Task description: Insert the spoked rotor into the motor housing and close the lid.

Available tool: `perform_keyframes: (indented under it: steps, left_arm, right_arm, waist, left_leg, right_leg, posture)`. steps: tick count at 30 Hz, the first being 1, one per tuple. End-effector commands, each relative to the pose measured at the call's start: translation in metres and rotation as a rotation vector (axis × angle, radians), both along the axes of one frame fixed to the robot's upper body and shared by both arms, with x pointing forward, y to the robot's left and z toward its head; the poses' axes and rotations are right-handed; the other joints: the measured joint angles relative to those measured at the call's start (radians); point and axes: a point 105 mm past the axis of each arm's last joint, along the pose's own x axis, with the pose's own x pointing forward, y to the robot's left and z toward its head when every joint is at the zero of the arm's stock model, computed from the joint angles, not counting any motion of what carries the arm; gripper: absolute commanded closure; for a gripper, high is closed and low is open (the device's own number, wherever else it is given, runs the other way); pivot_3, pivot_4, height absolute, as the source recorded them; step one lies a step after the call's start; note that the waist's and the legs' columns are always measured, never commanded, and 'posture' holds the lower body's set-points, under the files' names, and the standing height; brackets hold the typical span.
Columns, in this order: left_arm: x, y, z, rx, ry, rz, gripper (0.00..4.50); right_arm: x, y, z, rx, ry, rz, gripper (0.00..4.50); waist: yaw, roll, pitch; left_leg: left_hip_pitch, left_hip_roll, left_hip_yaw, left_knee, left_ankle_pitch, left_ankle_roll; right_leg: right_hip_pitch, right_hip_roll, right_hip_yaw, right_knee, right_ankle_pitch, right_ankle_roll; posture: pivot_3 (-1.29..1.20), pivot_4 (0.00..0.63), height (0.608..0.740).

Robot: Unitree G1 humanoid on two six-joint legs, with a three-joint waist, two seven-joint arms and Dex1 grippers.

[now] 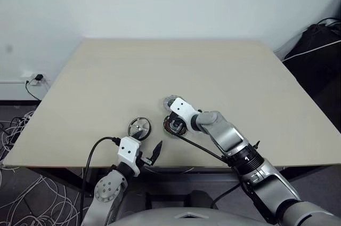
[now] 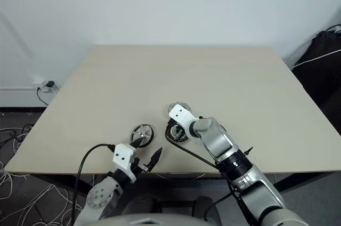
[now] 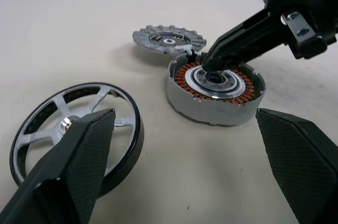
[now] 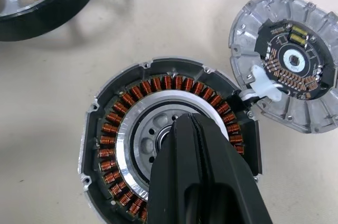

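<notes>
Motor housing sits on the beige worktop, spoked rotor and lid beside it. Right fingers closed, tips over its silver centre; left fingers wide, empty.

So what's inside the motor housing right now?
Copper windings ring a silver centre in the motor housing. The shut right hand points into the middle, covering the bore. The spoked rotor lies outside.

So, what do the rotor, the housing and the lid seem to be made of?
Rotor: likely cast metal, with satin silver-grey spokes and a black outer band.
Housing: grey metal shell, probably cast, matte; the inner ring looks like copper wire coils, orange and finely wound.
Lid: dull grey metal with ribs, and a dark centre that looks like a circuit board.
</notes>
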Motion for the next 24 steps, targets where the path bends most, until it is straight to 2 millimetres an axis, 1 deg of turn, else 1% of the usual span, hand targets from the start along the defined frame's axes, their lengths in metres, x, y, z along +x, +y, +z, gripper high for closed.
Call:
perform_keyframes:
  steps: [1,6,12,16,19,22,24]
  left_arm:
    - [0.005,-0.001,0.014,-0.014,-0.054,0.002,0.0]
    - [0.005,0.0,0.013,-0.014,-0.053,0.001,0.0]
    - [0.004,-0.001,0.011,-0.014,-0.049,-0.005,0.0]
    - [0.004,-0.001,0.01,-0.013,-0.047,-0.008,0.0]
    - [0.004,-0.001,0.01,-0.013,-0.046,-0.008,0.0]
    - [0.003,0.0,0.01,-0.012,-0.046,-0.009,0.0]
    - [0.003,0.0,0.01,-0.012,-0.045,-0.008,0.0]
  right_arm:
    - [0.007,-0.005,0.006,0.01,-0.03,-0.021,4.48]
    - [0.005,-0.01,0.004,-0.01,-0.025,-0.022,4.48]
    - [0.009,-0.005,0.02,0.052,-0.067,-0.033,4.48]
    - [0.007,-0.005,0.024,0.066,-0.077,-0.033,4.48]
    - [0.003,-0.005,0.022,0.07,-0.067,-0.033,4.48]
    - [-0.001,-0.009,0.014,0.06,-0.042,-0.042,4.48]
    - [-0.005,-0.013,0.004,0.045,-0.008,-0.051,4.48]
  waist:
    - [0.0,0.0,0.0]
    - [0.0,0.0,0.0]
    - [0.0,0.0,0.0]
    - [0.0,0.0,0.0]
    - [0.0,0.0,0.0]
    - [0.001,0.0,0.0]
    - [0.0,0.0,0.0]
  left_leg:
    - [0.0,0.0,0.0,0.0,0.0,0.0]
    - [0.0,0.0,0.0,0.0,0.0,0.0]
    - [0.0,0.0,0.0,0.0,0.0,0.0]
    - [0.0,0.0,0.0,0.0,0.0,0.0]
    - [0.0,0.0,0.0,0.0,0.0,0.0]
    - [0.0,0.0,0.0,0.0,0.0,0.0]
    - [0.0,0.0,0.0,0.0,0.0,0.0]
  right_leg:
    - [0.0,0.0,0.0,0.0,0.0,0.0]
    - [0.0,0.0,0.0,0.0,0.0,0.0]
    - [0.0,0.0,0.0,0.0,0.0,0.0]
    - [0.0,0.0,0.0,0.0,0.0,0.0]
    - [0.0,0.0,0.0,0.0,0.0,0.0]
    - [0.0,0.0,0.0,0.0,0.0,0.0]
    - [0.0,0.0,0.0,0.0,0.0,0.0]
  posture:
    - [0.0,0.0,0.74]
    - [0.0,0.0,0.74]
    - [0.0,0.0,0.74]
    - [0.0,0.0,0.74]
    - [0.0,0.0,0.74]
    - [0.0,0.0,0.74]
    - [0.0,0.0,0.74]
